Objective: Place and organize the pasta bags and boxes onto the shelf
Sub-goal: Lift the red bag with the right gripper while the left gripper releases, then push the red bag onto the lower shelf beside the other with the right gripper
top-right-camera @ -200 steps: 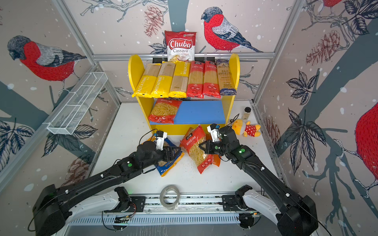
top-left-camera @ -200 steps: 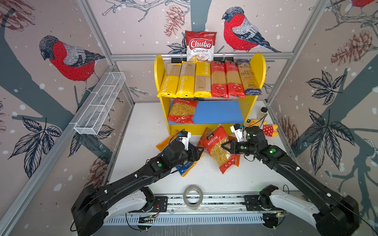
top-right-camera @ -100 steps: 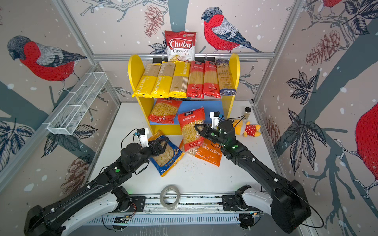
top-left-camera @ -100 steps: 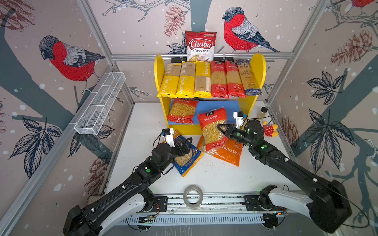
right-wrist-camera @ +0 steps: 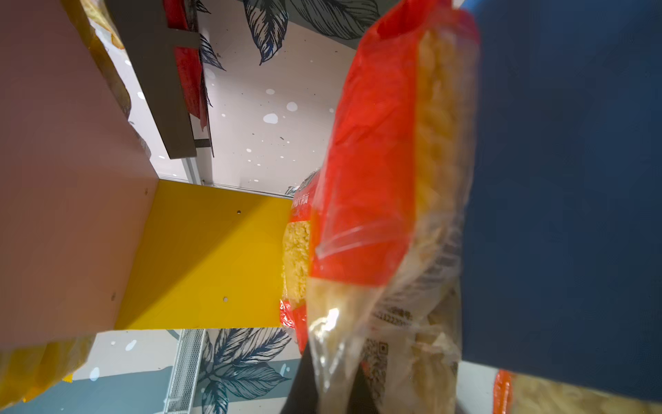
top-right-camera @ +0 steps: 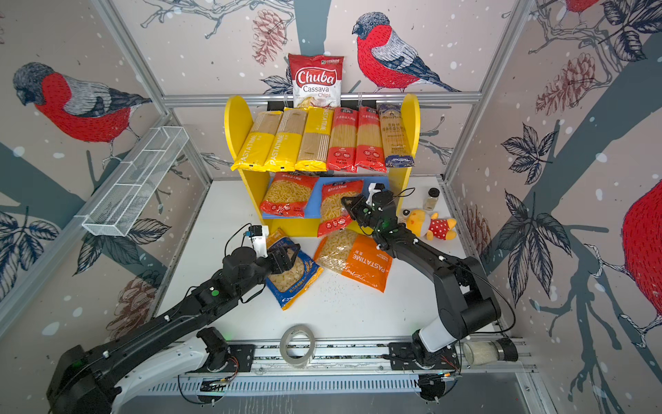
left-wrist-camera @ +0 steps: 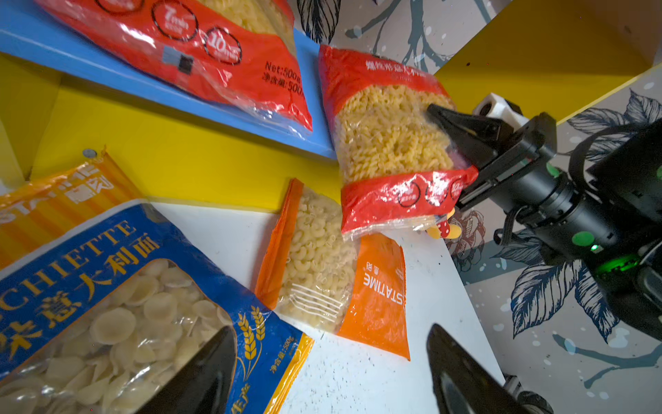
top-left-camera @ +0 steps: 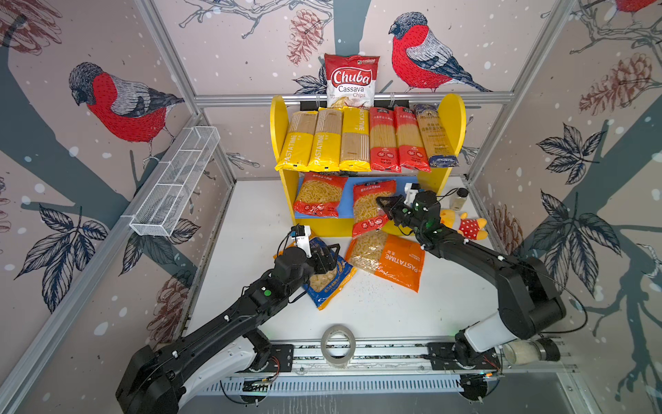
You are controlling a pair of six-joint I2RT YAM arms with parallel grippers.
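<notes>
The shelf [top-left-camera: 277, 122] stands at the middle of the back edge of the table [top-left-camera: 376, 312], and its top tier is full. Three yellow PASTATIME packs [top-left-camera: 324, 143] lie side by side at the left, two red spaghetti packs [top-left-camera: 383, 143] come next, and a navy pack [top-left-camera: 435, 136] marked SPAGHETTI closes the right end. Behind them stands a red-and-white bag [top-left-camera: 351, 80] reading Chuba Cassava Chips.

On the blue lower board [top-left-camera: 344, 200] a red pasta bag [top-left-camera: 318, 195] lies at the left. In the left wrist view its print reads "Net:500g", with "7" and "10" inside rings. Just beside it, the right gripper [top-left-camera: 382, 205] is pressed together on the side edge of a red fusilli bag [top-left-camera: 370, 208] headed with Chinese characters. The top of that bag lies over the blue board. Its lower end hangs past the shelf's front edge, above the orange PASTATIME bag [top-left-camera: 390, 260] of macaroni lying flat on the table in front of the shelf.

Toward the table's left edge from the orange one lies a blue bag [top-left-camera: 329, 286] of shell-shaped pasta, lettered "…CHIETTE" above yellow Chinese characters. It overlaps a striped orange bag [left-wrist-camera: 53, 200]. The left gripper [top-left-camera: 327, 256] hovers over it with its jaws spread wide and nothing between them. One finger is above the bag's clear window, the other above bare table.
</notes>
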